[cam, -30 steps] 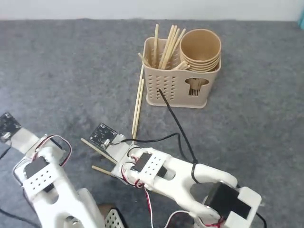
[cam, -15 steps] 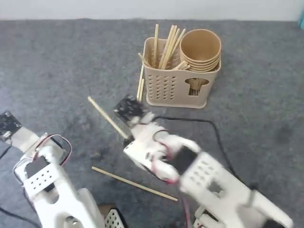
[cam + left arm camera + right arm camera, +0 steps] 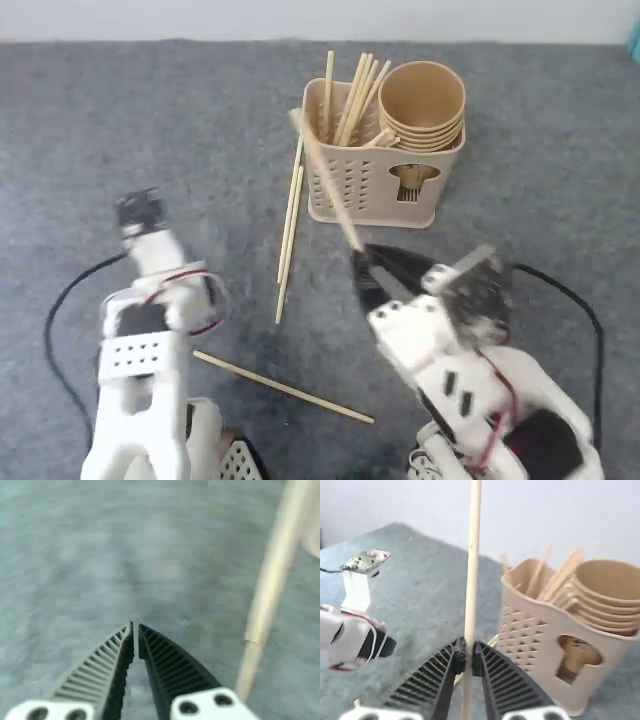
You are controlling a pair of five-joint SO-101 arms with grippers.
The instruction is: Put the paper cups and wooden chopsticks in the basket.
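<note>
- Grey carpeted table top (image 3: 120, 130): everything stands or lies on it.
- Right arm (image 3: 470, 370): white, at the near right of the high view, its head turned toward the basket.
- Left arm (image 3: 145, 340): white, at the near left, well apart from the basket.
- Basket (image 3: 370, 185): beige with perforated walls, upright at the far centre, split into two compartments.
- Paper cups (image 3: 422, 100): a nested stack, upright in the basket's right compartment, rims above the wall.
- Bundle of chopsticks (image 3: 350, 90): in the basket's left compartment, tilted, ends fanning above the rim.
- Right gripper (image 3: 469, 647): black ribbed jaws pinched onto the held chopstick (image 3: 472, 555) near its lower end.
    - In the high view this stick slants from the gripper up to the basket's left front corner.
    - I cannot tell whether its far end is inside the rim or just beside it.
- Left gripper (image 3: 135, 627): jaws drawn almost together with only a thin slit, nothing between them, tips over bare carpet.
    - A blurred stick (image 3: 270, 595) runs past to one side without touching the jaws.
- Pair of chopsticks (image 3: 290, 215): lying on the carpet just beside the basket's left wall.
    - Their far ends are at the wall and their near ends between the two arms.
- Single chopstick (image 3: 283, 386): flat on the carpet near the front, slanting between the two arm bases, apart from both grippers.
</note>
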